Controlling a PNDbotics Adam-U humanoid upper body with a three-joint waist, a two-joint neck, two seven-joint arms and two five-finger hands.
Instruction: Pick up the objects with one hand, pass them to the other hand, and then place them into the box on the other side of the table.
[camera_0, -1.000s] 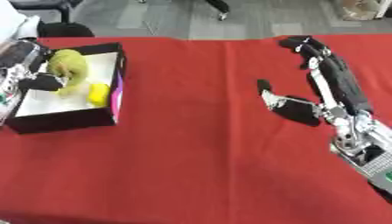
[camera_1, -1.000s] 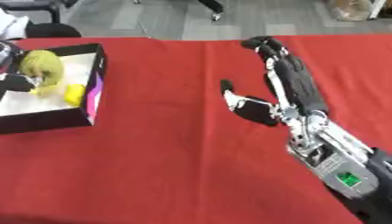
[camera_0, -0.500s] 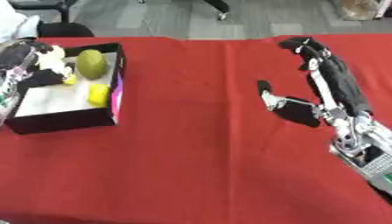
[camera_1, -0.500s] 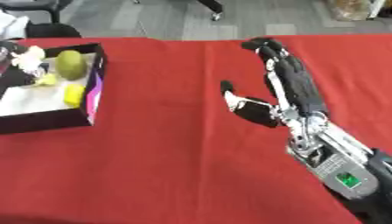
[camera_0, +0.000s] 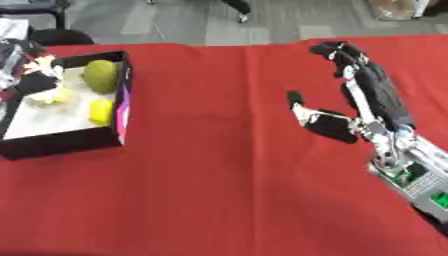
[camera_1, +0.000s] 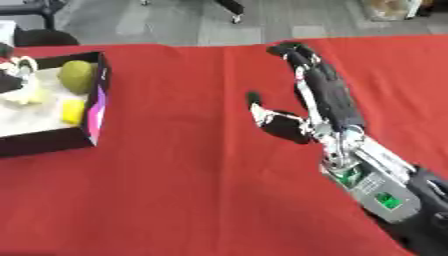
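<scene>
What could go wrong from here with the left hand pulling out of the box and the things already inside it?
The left hand sits right at the box wall's far-left side, close to a pale yellow piece; drawing back could catch that piece or nudge the box. The green fruit lies toward the far-right corner and might roll. The right hand rests open, away from all this.

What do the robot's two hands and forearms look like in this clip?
The right hand is black with silver joints along the fingers and at the thumb base; its forearm is silver-grey metal with a small green patch near the wrist, turning black farther back. Only a black and pale part of the left hand shows at the box edge.
</scene>
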